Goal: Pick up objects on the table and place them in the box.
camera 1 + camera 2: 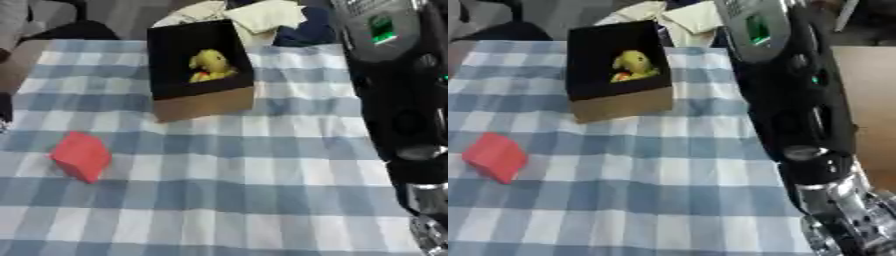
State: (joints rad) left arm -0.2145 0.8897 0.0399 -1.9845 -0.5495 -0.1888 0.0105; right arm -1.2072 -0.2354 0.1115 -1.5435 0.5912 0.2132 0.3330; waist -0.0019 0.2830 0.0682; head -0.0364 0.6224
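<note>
Duck's boxed, red block (80, 156) left
Block sits 9 o'clock of right arm; can't tell the hand's state.

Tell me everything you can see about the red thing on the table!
The red block looks like a small, plain box shape with flat sides, tipped at a slant. It lies alone on the blue-and-white checked tablecloth, near the table's left side and well in front of the cardboard box. Only the cloth touches it. What it is made of is unclear.
</note>
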